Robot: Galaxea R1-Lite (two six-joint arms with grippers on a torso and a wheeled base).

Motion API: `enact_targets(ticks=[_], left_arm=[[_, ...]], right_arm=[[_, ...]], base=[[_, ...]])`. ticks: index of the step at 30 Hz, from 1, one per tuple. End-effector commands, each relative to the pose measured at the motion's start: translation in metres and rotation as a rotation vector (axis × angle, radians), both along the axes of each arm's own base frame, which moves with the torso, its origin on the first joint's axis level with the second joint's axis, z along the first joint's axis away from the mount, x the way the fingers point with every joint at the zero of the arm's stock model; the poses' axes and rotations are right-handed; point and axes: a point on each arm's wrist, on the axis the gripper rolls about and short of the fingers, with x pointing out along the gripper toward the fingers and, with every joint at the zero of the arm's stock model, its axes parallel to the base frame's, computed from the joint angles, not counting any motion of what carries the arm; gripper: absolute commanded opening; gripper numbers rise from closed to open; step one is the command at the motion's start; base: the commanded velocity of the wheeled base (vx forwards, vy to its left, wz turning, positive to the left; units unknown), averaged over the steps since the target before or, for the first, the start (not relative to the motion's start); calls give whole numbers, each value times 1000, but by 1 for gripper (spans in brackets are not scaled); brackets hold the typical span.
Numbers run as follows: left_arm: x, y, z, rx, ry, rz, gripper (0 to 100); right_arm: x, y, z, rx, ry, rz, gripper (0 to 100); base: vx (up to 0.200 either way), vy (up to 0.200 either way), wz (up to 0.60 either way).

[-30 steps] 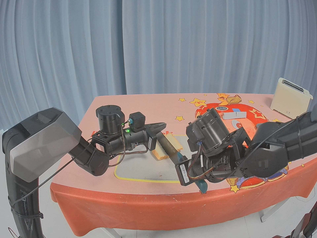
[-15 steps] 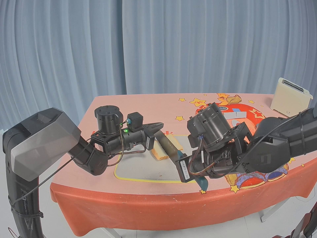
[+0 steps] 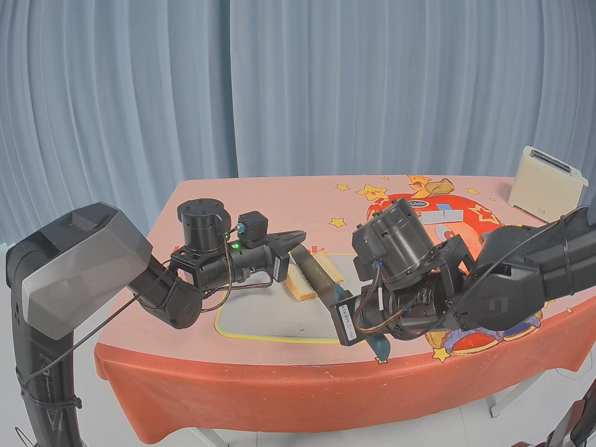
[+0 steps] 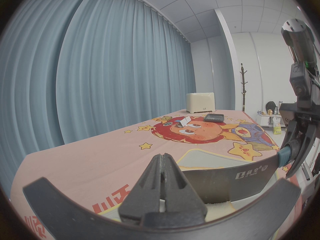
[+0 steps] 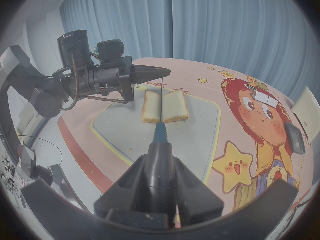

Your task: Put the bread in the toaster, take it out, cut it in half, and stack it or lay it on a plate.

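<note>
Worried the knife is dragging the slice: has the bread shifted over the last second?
No. In the head view the bread lies at the same spot by the far yellow border of the grey mat, the knife across its middle.

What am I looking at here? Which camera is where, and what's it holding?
A two-armed robot at a table. The wide picture comes from a camera on its head. The other two come from cameras on its wrists, each looking along its own gripper. The right gripper is shut on a knife with a teal handle, its blade on edge across the middle of a slice of bread. The bread lies on a grey cutting mat. The left gripper, shut and holding nothing, sits close beside the bread. A cream toaster stands at the table's far right corner.
</note>
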Motion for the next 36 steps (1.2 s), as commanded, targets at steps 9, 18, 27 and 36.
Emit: enact_targets(ticks=[9, 18, 27, 36], left_arm=[[-3, 1, 11, -9, -20, -2, 0], [-3, 0, -7, 9, 17, -4, 0], [-4, 0, 10, -8, -20, -4, 0], [-7, 4, 7, -1, -4, 1, 0]], right_arm=[[-1, 1, -4, -14, 11, 4, 0], [1, 0, 3, 2, -7, 0, 0], [-1, 0, -8, -26, 21, 3, 0], [0, -2, 4, -6, -12, 7, 0]], base=[[0, 0, 0], [0, 0, 0], [0, 0, 0], [0, 0, 0]])
